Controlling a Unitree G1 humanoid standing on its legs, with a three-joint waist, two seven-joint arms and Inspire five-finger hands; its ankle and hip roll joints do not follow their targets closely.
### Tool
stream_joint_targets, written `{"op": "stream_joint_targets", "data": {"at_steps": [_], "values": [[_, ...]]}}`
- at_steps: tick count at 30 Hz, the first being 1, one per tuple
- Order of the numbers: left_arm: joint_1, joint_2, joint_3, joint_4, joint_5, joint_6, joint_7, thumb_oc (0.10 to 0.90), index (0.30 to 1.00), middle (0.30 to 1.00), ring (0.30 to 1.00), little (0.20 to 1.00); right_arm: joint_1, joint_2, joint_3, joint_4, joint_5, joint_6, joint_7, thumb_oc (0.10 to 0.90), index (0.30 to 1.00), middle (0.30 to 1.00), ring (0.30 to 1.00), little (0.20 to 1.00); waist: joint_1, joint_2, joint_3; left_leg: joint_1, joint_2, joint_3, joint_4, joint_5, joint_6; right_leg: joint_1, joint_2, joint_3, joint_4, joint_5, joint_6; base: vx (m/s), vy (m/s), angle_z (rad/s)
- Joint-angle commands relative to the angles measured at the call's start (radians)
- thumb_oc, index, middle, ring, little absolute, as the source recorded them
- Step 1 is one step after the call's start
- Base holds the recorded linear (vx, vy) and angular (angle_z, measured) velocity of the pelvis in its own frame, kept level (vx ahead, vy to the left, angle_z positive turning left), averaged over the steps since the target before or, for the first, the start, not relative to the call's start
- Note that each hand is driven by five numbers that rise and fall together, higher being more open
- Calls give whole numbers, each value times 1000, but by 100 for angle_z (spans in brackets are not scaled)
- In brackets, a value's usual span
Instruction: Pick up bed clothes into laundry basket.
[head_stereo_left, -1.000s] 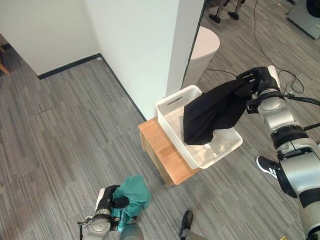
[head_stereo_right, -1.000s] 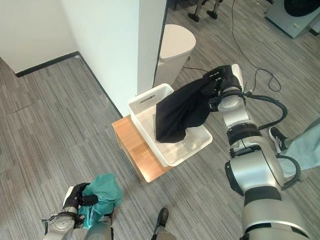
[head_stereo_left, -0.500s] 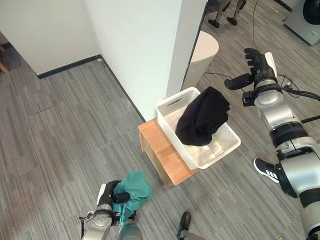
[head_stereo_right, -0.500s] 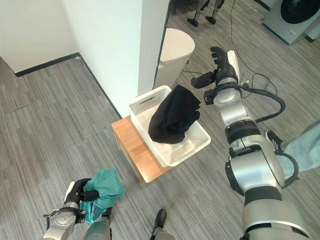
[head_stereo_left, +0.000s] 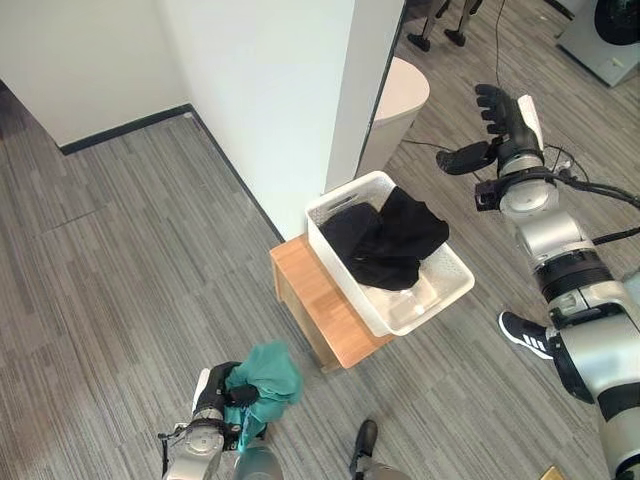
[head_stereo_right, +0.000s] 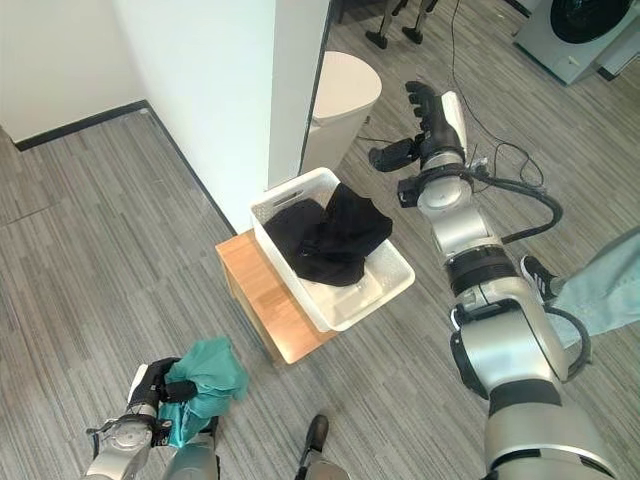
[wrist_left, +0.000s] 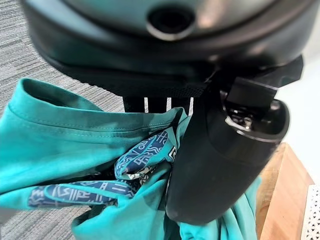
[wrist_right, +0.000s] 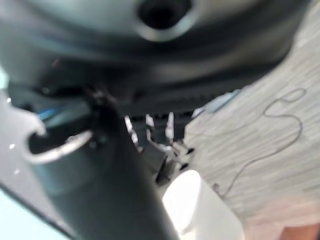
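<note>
- Left eye view: we see the white laundry basket (head_stereo_left: 392, 272) on a low wooden desk (head_stereo_left: 312, 310) beside a white wall (head_stereo_left: 270, 90). A black garment (head_stereo_left: 385, 238) lies inside it, heaped toward the wall end; the near end shows bare floor of the basket. The right robot hand (head_stereo_left: 497, 125) is raised beyond the basket with fingers spread, holding nothing.
- Right eye view: we see the left robot hand (head_stereo_right: 160, 389) well above the carpeted floor (head_stereo_right: 120, 240), curled round a teal garment (head_stereo_right: 205, 377), well apart from the basket. A pale round bin (head_stereo_right: 340, 92) stands behind the wall corner.
- Left wrist view: we see the thumb and fingers closed on bunched teal cloth with a blue patterned part; the desk edge shows beyond.
- Right wrist view: we see the open fingers against the floor, with nothing between them.
- Risk, in our judgement: loose teal folds hang below the grip, so on the way they may snag the desk edge or the basket rim, or trail outside if released short.
</note>
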Motion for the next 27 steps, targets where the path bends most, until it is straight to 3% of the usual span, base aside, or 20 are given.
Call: {"op": "stream_joint_targets", "data": {"at_steps": [1,4,5,6,7,9,11,13,16,18,21,22,23,27], "values": [[-30,8,-19,-37,7,-45,15,400,300,300,300,300,-40,-49,-6,-87,-124,-48,-33,800,900,900,900,900,15,-9,-42,-6,6,38,0,-52,-15,24,-89,7,5,25,99,13,1,-8],[-26,6,-6,-50,10,-40,16,400,300,300,300,300,19,-36,-43,-160,-177,-40,-55,800,900,900,900,900,12,-2,-46,-3,6,41,0,-54,-14,24,-91,10,5,24,99,21,6,-5],[-23,-8,33,-60,11,-32,29,400,300,300,300,300,144,-24,-125,-331,-244,-51,-86,800,900,900,900,900,-6,14,-50,3,6,46,0,-59,-11,24,-93,15,5,22,99,39,19,-3],[-20,-5,30,-61,12,-31,29,400,300,300,300,300,160,-24,-135,-347,-249,-44,-85,800,900,900,900,900,-4,12,-52,4,6,46,0,-59,-11,25,-93,15,5,22,99,84,25,-1],[-17,-21,68,-63,17,-28,50,400,300,300,300,300,339,-8,-254,-522,-306,-69,-123,800,900,900,900,900,-27,27,-60,14,3,49,0,-68,-6,31,-95,18,5,20,100,88,6,-1],[-5,-16,115,-69,28,-26,81,400,300,300,300,300,567,9,-416,-688,-352,-97,-160,800,900,900,900,900,-51,38,-75,29,0,50,0,-77,-1,42,-100,19,5,15,101,106,1,1],[9,-4,163,-73,45,-24,110,400,300,300,300,300,810,66,-593,-816,-383,-136,-193,800,900,900,900,900,-75,52,-86,53,-1,51,0,-94,2,59,-102,21,5,3,106,111,-7,6],[26,13,209,-76,51,-29,139,400,300,300,300,300,977,128,-690,-858,-415,-157,-201,800,900,900,900,900,-93,61,-102,64,-3,56,0,-92,6,60,-104,28,5,5,106,87,-3,6],[50,32,271,-95,56,-36,168,400,300,300,300,300,1123,166,-767,-847,-468,-171,-221,800,900,900,900,900,-119,75,-110,84,-3,66,0,-100,6,66,-104,41,5,4,109,79,-3,-20],[79,64,352,-110,82,-58,237,400,300,300,300,300,1300,201,-835,-763,-599,-162,-296,800,900,900,900,900,-159,99,-118,113,0,88,0,-114,4,73,-102,63,5,-7,113,56,-10,-32],[83,85,388,-105,102,-71,295,400,300,300,300,300,1358,210,-845,-656,-656,-142,-374,800,900,900,900,900,-177,113,-127,123,1,103,0,-108,1,69,-100,79,5,-4,111,30,-13,-31],[66,112,406,-95,109,-81,374,400,300,300,300,300,1379,227,-831,-524,-635,-138,-455,800,900,900,900,900,-195,129,-132,137,4,115,0,-112,-6,70,-97,93,5,-10,110,-25,-31,-35],[56,120,408,-98,116,-84,395,400,300,300,300,300,1372,240,-817,-473,-604,-139,-465,800,900,900,900,900,-199,133,-134,135,5,119,0,-103,-6,65,-97,98,5,-4,107,13,-38,-31],[5,172,425,-228,123,-105,412,400,300,300,300,300,1324,297,-739,-177,-380,-147,-407,800,900,900,900,900,-215,159,-136,157,9,128,0,-109,-12,77,-90,110,5,-19,100,-6,-34,-23]]}}
